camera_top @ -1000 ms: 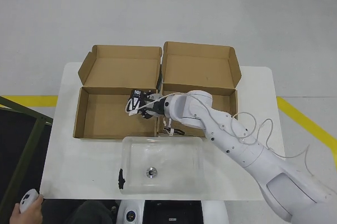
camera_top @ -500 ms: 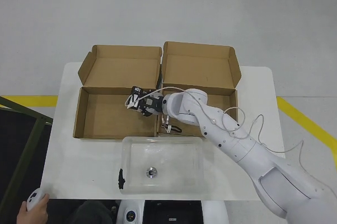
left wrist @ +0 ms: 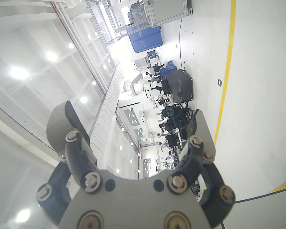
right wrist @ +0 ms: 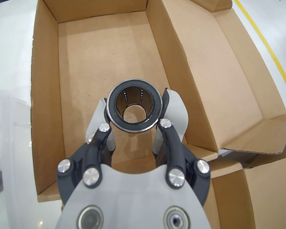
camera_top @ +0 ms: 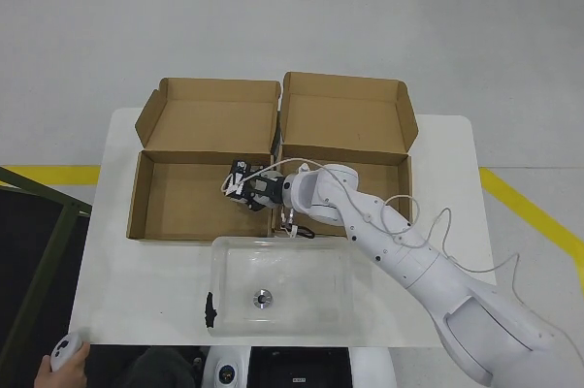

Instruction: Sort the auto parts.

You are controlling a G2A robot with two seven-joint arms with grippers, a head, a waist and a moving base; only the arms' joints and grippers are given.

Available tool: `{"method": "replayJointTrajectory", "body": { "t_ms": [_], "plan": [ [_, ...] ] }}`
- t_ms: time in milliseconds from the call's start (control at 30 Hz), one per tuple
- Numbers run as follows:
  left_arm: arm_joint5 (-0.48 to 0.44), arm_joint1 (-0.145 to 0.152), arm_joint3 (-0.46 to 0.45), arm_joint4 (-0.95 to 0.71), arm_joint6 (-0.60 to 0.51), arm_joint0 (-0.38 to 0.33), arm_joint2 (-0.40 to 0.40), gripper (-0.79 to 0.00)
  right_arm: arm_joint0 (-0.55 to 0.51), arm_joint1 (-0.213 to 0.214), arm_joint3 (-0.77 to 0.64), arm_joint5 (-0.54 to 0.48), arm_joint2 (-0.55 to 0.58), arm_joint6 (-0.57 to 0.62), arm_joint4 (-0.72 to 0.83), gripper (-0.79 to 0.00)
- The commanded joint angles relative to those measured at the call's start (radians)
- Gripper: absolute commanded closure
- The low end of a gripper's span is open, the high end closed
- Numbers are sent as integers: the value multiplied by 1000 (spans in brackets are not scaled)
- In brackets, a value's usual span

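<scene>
My right gripper (right wrist: pixel 135 110) is shut on a black cylindrical bearing (right wrist: pixel 135 111) with a hollow bore, held above the floor of the left cardboard box (right wrist: pixel 90 55). From above, the right gripper (camera_top: pixel 239 181) hangs over the right part of the left cardboard box (camera_top: pixel 176 199), near the wall shared with the right cardboard box (camera_top: pixel 370 175). A round metal part (camera_top: pixel 263 298) lies in the clear plastic bin (camera_top: pixel 284 244). My left gripper (left wrist: pixel 133 125) stands open and holds nothing; it points out toward the hall ceiling.
Both boxes have their lids (camera_top: pixel 214 114) folded back at the far side. A small black part (camera_top: pixel 211 310) sits at the bin's left edge. A person's hand with a white controller (camera_top: pixel 61 354) is at the near left corner. The table (camera_top: pixel 438 155) has bare room at the right.
The right gripper has shifted slightly over the left box with the bearing in it, and the arm's elbow has swung. The hand with the controller moved down.
</scene>
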Motion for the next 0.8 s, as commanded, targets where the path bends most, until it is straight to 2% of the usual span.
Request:
{"method": "replayJointTrajectory", "body": {
  "t_ms": [0, 100, 433, 533, 767],
  "plan": [
    [0, 0, 0, 0, 0, 0, 0, -785, -3, 0, 2, 1, 6, 7, -4, -139],
    [0, 0, 0, 0, 0, 0, 0, -785, -8, 0, 3, -4, 12, 19, -11, -259],
    [0, 0, 0, 0, 0, 0, 0, -785, -9, -9, 3, -7, 22, 37, -42, -357],
    [0, 0, 0, 0, 0, 0, 0, -785, -9, -12, 5, -7, 26, 38, -51, -443],
    [0, 0, 0, 0, 0, 0, 0, -785, -14, -12, -39, -25, 43, 37, -70, -446]
  ]
}}
